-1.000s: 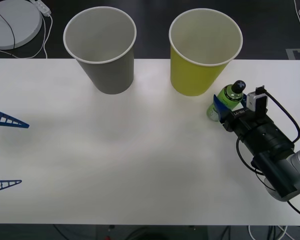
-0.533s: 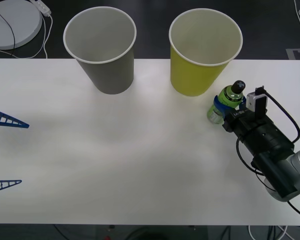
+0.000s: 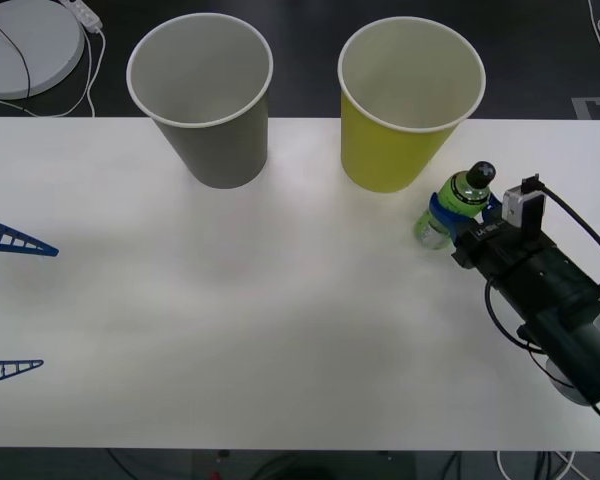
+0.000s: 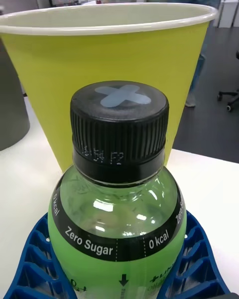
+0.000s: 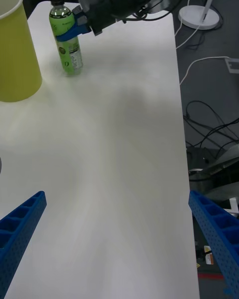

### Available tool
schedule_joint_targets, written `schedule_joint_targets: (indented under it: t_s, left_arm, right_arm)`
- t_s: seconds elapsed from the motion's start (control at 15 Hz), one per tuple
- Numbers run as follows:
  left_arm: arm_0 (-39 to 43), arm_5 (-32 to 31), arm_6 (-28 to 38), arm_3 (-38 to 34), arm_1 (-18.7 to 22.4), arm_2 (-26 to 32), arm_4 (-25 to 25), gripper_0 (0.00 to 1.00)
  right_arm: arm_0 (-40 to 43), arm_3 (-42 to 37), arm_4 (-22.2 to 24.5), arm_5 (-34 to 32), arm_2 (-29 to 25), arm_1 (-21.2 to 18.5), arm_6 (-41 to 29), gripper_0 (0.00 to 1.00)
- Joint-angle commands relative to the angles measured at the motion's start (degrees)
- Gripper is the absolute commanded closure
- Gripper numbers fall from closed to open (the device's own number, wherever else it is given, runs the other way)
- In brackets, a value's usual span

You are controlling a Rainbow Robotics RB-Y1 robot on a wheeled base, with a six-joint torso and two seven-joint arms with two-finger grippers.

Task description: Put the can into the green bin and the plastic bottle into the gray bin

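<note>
Right gripper (image 3: 458, 218) clasping the plastic bottle (image 3: 452, 203) beside the green bin (image 3: 405, 150); left gripper (image 3: 10, 305) released; gray bin (image 3: 215, 140) unfilled.

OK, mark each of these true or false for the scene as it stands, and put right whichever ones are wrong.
1. The right end effector is shut on the plastic bottle. True.
2. The bottle is lying on its side. False: it stands upright on the table, black cap up.
3. The gray bin holds the bottle. False: the bottle is on the table, next to the green bin.
4. The left end effector is open over bare table. True: its blue fingers are spread wide apart.
5. The green bin stands on the robot's left of the gray one. False: it is on the gray bin's right.
</note>
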Motion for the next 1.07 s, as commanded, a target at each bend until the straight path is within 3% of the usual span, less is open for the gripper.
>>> schedule_joint_targets:
  t_s: [0.07,0.2,1.07]
  left_arm:
    - [0.0,0.0,0.0,0.0,0.0,0.0,0.0,0.0]
    - [0.0,0.0,0.0,0.0,0.0,0.0,0.0,0.0]
    - [0.0,0.0,0.0,0.0,0.0,0.0,0.0,0.0]
  right_arm:
    - [1.33,-0.19,-0.69,-4.89,-1.48,-1.34,-0.39,1.0]
    - [2.47,-1.24,-1.04,-7.79,-2.45,-2.57,-0.92,1.0]
    - [10.29,-14.69,-1.3,-11.4,-2.89,-11.98,-4.26,1.0]
